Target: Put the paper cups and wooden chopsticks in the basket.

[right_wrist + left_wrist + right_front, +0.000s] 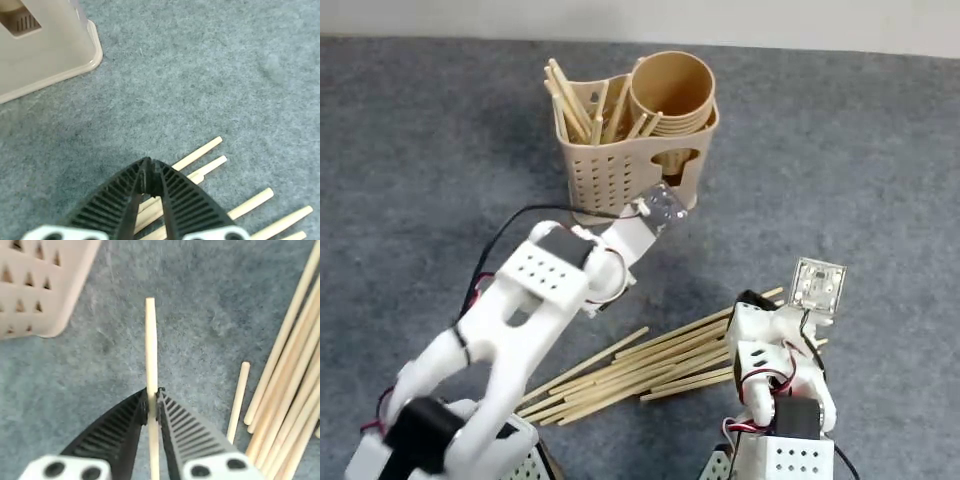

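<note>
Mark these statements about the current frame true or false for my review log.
1. The left gripper is shut on one wooden chopstick. True.
2. The stacked brown paper cups lie on the grey carpet. False: they stand in the beige perforated plastic basket.
3. The right gripper holds a chopstick. False: it is shut with nothing in it.
4. A pile of loose wooden chopsticks lies on the carpet. True.

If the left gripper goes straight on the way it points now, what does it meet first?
Probably the grey carpet: the chopstick in the left gripper points at a bare patch beside the basket, which it seems to miss, though depth is unclear.
</note>
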Robot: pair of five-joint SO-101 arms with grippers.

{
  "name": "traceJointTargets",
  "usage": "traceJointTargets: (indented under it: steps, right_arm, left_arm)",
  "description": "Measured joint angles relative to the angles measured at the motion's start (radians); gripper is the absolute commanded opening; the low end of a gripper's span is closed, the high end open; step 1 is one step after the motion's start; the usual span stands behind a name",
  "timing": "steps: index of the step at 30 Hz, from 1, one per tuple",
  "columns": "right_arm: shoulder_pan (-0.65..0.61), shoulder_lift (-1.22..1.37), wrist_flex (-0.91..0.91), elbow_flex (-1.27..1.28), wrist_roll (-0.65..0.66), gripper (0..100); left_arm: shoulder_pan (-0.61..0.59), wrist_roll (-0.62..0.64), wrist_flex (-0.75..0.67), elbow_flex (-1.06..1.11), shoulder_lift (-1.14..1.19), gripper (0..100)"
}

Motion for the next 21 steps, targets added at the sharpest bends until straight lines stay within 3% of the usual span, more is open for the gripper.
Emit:
traceJointTargets:
  steps: [4,21]
  right_arm:
    - [0.000,0.000,0.000,0.000,0.000,0.5]
    - [0.000,0.000,0.000,0.000,0.000,0.5]
  left_arm:
    - [-0.008,0.005,-0.003,0.040,-0.127,1]
    - [-0.104,0.247,-0.209,0.077,-0.623,1]
